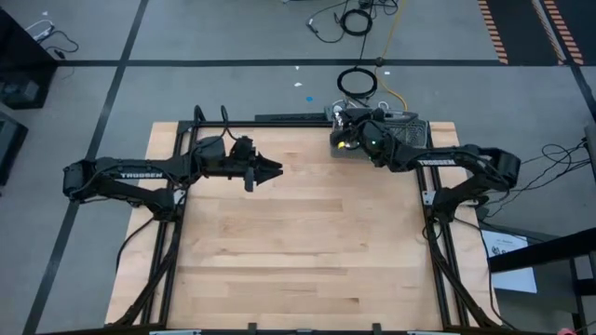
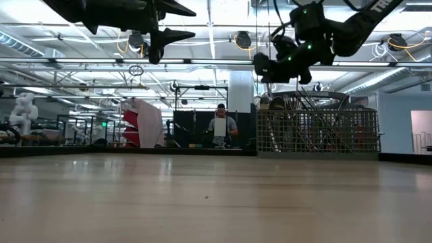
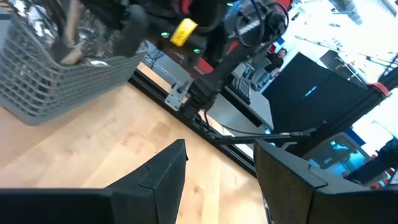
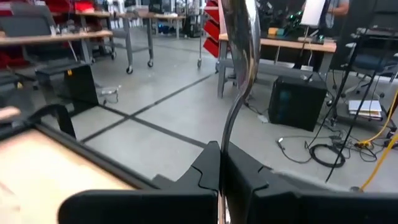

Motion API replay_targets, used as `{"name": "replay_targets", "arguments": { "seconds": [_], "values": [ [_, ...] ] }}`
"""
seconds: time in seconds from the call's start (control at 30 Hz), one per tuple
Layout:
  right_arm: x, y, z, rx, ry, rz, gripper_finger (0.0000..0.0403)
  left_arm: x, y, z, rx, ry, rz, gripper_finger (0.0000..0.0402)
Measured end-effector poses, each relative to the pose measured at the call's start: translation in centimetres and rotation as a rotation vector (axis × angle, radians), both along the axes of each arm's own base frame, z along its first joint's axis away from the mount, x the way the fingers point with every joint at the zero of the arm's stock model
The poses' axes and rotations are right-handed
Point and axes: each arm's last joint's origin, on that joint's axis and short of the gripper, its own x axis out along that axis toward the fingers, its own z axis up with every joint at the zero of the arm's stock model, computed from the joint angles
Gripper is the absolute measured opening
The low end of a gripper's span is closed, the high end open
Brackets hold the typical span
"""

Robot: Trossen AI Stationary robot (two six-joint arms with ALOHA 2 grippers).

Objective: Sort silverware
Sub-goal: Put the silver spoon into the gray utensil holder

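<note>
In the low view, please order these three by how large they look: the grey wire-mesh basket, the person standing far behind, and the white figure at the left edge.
1. Grey wire-mesh basket
2. White figure
3. Person, only partly visible, so its rank against the figure is unsure; both are distant.

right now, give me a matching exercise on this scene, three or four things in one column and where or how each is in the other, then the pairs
Things:
1. left gripper
2. right gripper
3. wire basket
4. piece of silverware

States:
a. sits at the table's far right corner
b. open and empty, held above the table
c. pinched between shut fingers
d. shut, raised over the basket

Pairs: 1-b, 2-d, 3-a, 4-c
</note>
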Motion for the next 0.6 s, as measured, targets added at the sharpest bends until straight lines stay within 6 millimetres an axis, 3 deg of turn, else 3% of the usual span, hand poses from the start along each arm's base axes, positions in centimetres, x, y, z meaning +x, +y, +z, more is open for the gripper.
{"name": "replay_targets", "arguments": {
  "seconds": [0.27,0.6],
  "values": [
    [0.6,-0.2,-1.7,0.057,0.020,-0.002,0.0009,0.2,-0.9,-0.2,-0.005,0.023,-0.039,0.0196],
    [0.5,-0.1,-1.9,0.088,0.033,-0.008,0.0078,0.3,-1.6,-0.3,-0.005,0.027,-0.064,0.0196]
  ]
}}
